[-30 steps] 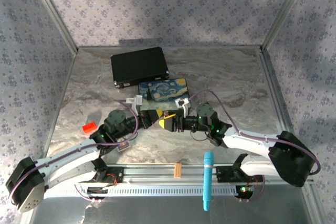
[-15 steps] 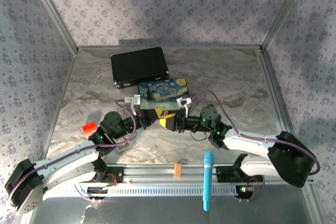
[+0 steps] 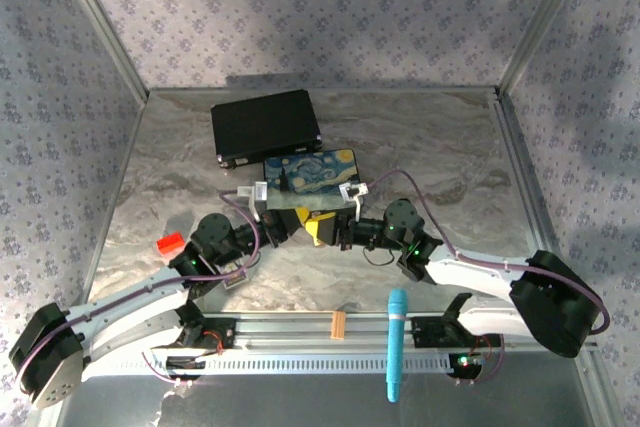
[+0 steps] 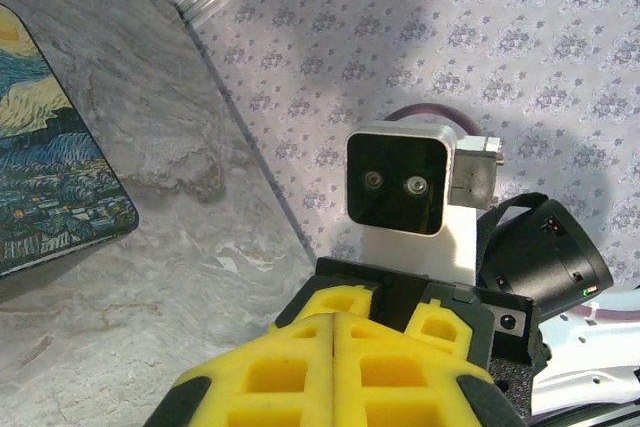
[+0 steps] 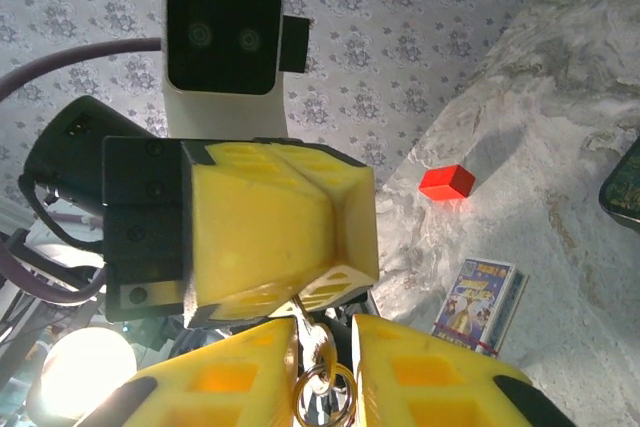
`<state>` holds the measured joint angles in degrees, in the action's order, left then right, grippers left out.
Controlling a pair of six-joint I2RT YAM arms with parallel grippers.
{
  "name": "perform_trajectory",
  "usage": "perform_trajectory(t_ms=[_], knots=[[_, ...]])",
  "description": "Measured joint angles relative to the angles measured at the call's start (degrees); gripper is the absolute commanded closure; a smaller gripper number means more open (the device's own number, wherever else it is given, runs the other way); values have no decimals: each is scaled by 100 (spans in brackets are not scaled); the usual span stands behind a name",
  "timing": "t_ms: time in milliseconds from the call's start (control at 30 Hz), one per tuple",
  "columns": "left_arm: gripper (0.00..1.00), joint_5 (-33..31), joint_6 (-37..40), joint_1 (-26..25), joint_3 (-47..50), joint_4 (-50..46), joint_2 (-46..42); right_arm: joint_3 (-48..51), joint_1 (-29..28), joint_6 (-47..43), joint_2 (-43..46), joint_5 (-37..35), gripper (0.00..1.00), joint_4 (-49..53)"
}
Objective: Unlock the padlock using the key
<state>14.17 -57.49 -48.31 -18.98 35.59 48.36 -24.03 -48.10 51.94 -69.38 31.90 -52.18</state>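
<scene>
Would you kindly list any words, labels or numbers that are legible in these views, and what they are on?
None can be read.
Small printed card: colourful print, too blurred to read.
Painted box, black case, blue pen: no lettering visible.

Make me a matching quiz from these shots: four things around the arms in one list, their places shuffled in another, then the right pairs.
Things:
1 red block
2 teal marker
3 black case
4 Starry Night box

Places:
A farthest back, left of centre
B across the metal rail at the near edge
C centre, just nearer than the black case
D near the left edge of the table

Pairs: 1-D, 2-B, 3-A, 4-C
</scene>
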Motion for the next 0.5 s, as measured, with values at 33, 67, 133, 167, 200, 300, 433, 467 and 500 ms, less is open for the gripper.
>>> perform_trajectory(t_ms=[33, 67, 133, 167, 200, 300, 433, 467, 500], knots=[[100, 0, -2, 0, 0, 4, 0, 0, 2, 0, 0, 0, 79, -35], [100, -2, -4, 0, 0, 13, 0, 0, 4, -2, 0, 0, 80, -50], [100, -4, -37, 0, 22, 55, 0, 0, 13, -2, 0, 2, 83, -66], [100, -4, -48, 0, 33, 68, 2, 0, 13, 11, -4, 4, 84, -74], [100, -4, -66, 0, 48, 68, 2, 0, 13, 15, -7, 4, 85, -79], [100, -13, -66, 0, 63, 66, 2, 0, 13, 17, -55, 4, 89, -81], [100, -50, -66, 0, 70, 63, 2, 0, 24, 33, -70, 2, 92, -90], [100, -61, -66, 0, 70, 63, 2, 0, 24, 37, -72, 2, 94, -96], [100, -68, -66, 0, 70, 63, 2, 0, 24, 37, -76, 2, 97, -105]])
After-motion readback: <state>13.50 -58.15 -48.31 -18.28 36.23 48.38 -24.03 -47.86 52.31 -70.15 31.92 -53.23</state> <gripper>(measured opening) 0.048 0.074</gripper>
